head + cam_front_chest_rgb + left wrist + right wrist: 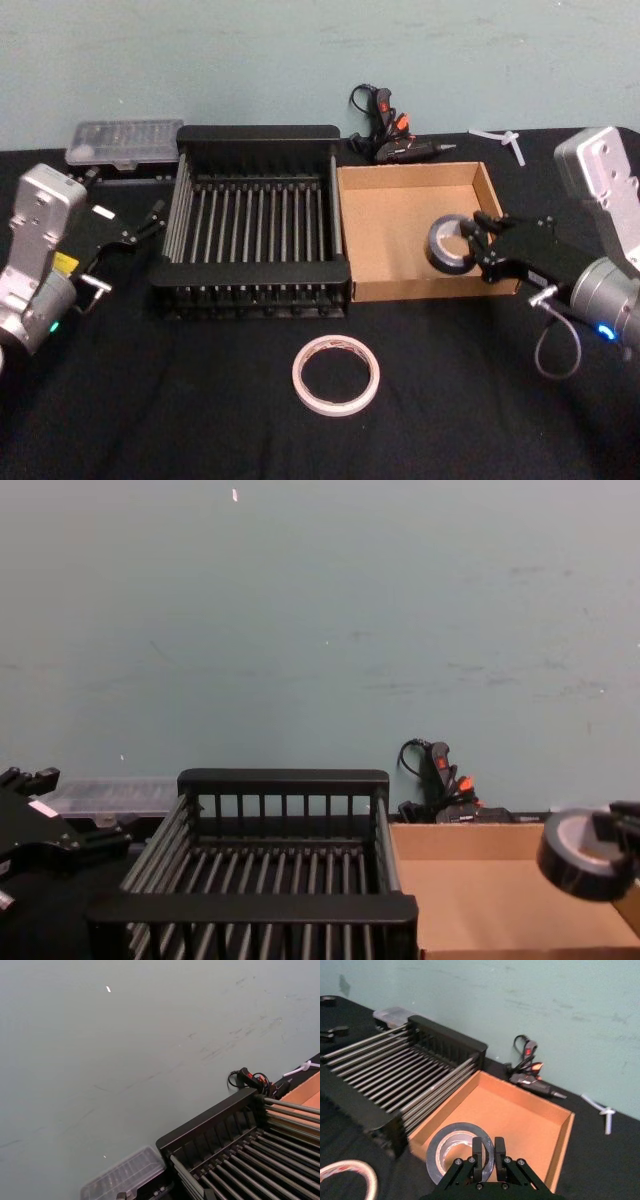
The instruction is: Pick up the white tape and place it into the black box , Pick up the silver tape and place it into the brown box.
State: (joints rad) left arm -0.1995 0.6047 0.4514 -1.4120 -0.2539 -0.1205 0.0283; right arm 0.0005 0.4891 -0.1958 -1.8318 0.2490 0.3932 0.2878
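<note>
The silver tape (447, 244) (451, 1151) (583, 854), a thick dark grey roll, hangs tilted over the right side of the brown box (400, 232) (519, 1116) (495, 905). My right gripper (474, 242) (488, 1149) is shut on its rim. The white tape (336, 373) (344, 1180) lies flat on the black cloth in front of the black box (250, 225) (390, 1067) (285, 875), whose slatted bottom holds nothing. My left gripper (148, 220) (70, 815) rests open just left of the black box.
A glue gun (392, 140) (532, 1072) (252, 1080) lies behind the brown box by the wall. A clear plastic case (125, 143) (125, 1175) sits behind the black box's left corner. A small white plastic piece (508, 140) lies at the back right.
</note>
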